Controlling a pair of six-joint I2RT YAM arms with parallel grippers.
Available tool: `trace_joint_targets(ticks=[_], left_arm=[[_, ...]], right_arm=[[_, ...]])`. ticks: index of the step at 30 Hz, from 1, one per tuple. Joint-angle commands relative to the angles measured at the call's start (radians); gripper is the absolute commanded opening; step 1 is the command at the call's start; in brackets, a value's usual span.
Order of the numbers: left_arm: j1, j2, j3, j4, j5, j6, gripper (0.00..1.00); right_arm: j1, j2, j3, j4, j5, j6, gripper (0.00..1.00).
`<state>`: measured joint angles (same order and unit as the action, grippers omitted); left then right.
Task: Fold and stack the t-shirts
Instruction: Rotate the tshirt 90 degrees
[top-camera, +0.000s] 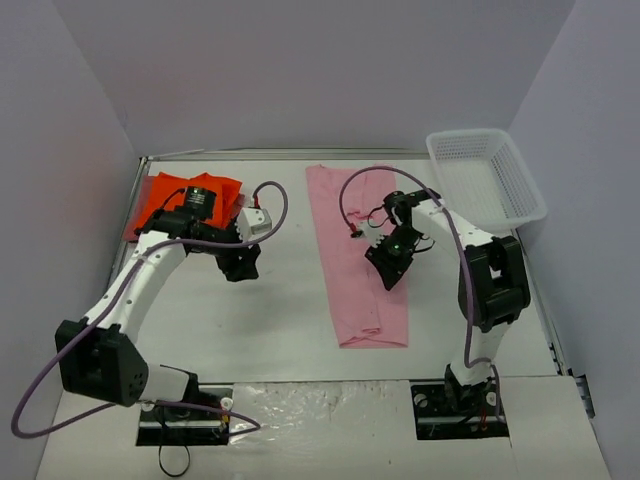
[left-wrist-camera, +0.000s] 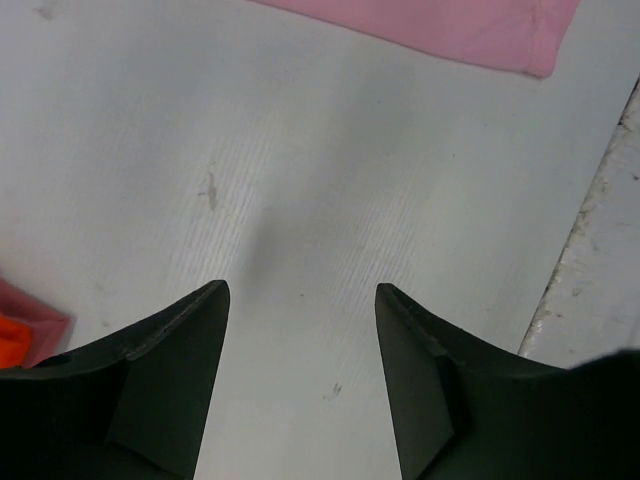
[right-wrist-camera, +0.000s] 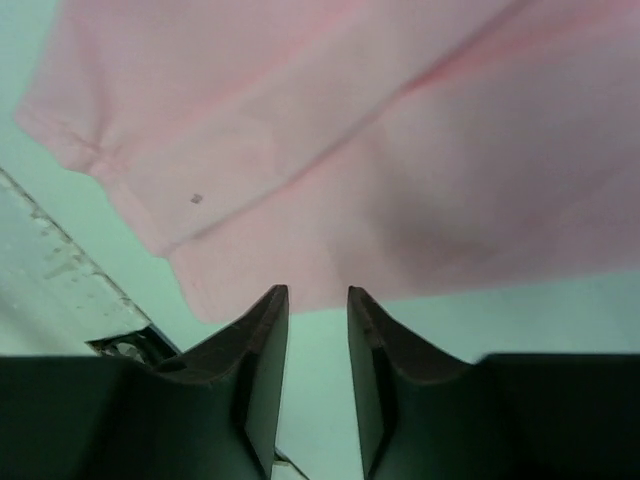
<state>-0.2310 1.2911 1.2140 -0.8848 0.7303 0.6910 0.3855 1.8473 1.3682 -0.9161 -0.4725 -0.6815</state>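
Left claw (left-wrist-camera: 300, 292): was released, fingers wide apart, empty, above bare table (top-camera: 280, 310).
Right claw (right-wrist-camera: 318, 295): was parted a little, grasping nothing, at the pink shirt's 3 o'clock edge.
Pink shirt (top-camera: 355, 250): lay mid-table as a long folded strip, running 12 to 6 o'clock.
Orange shirt (top-camera: 170, 192): lay at 10 o'clock, well apart from the pink shirt.
Basket (top-camera: 468, 134): sat at 2 o'clock.

- light pink t-shirt (top-camera: 340, 280): soft matt cloth, smooth, faint creases
- orange t-shirt (top-camera: 160, 195): matt cloth
- basket (top-camera: 480, 170): white plastic mesh, slight sheen
- table (top-camera: 280, 300): white, matt, finely ribbed, scuffed
- left gripper (left-wrist-camera: 301, 295), right gripper (right-wrist-camera: 318, 295): matt black, smooth, plastic-looking
- film (top-camera: 330, 400) at near edge: clear, glossy, crinkled
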Motion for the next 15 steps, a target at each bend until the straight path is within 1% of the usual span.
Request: trace_joint_targets(ticks=[1,2,3,4,5,6,7,9,10,11,15], left_arm=[[-0.005,0.109,0.031,-0.042,0.159,-0.053,0.59],[-0.007,0.134,0.038,0.005,0.182,-0.074,0.57],[-0.01,0.186,0.057,0.038,0.185,-0.14,0.52],[-0.019,0.213,0.076,0.071,0.188,-0.169,0.51],[-0.025,0.249,0.102,0.07,0.201,-0.197,0.48],[-0.033,0.319,0.163,0.066,0.205,-0.212,0.43],[-0.039,0.353,0.197,0.037,0.215,-0.22,0.4],[-0.056,0.445,0.278,0.006,0.247,-0.223,0.38],[-0.063,0.464,0.289,0.023,0.248,-0.232,0.38],[-0.074,0.479,0.292,0.049,0.25,-0.266,0.38],[-0.116,0.549,0.268,0.289,0.256,-0.398,0.43]], right_arm=[[-0.08,-0.031,-0.063,0.057,0.04,0.039,0.27],[-0.111,-0.027,-0.066,0.087,0.085,0.062,0.15],[-0.122,-0.017,-0.061,0.123,0.106,0.094,0.09],[-0.132,-0.002,-0.035,0.129,0.116,0.099,0.04],[-0.155,0.036,-0.017,0.128,0.117,0.103,0.0],[-0.163,0.055,0.005,0.126,0.114,0.114,0.0],[-0.168,0.076,0.044,0.131,0.115,0.117,0.0],[-0.177,0.134,0.11,0.131,0.1,0.128,0.0],[-0.178,0.157,0.13,0.132,0.097,0.131,0.0],[-0.178,0.194,0.152,0.134,0.088,0.135,0.0],[-0.18,0.285,0.25,0.131,0.092,0.146,0.0]])
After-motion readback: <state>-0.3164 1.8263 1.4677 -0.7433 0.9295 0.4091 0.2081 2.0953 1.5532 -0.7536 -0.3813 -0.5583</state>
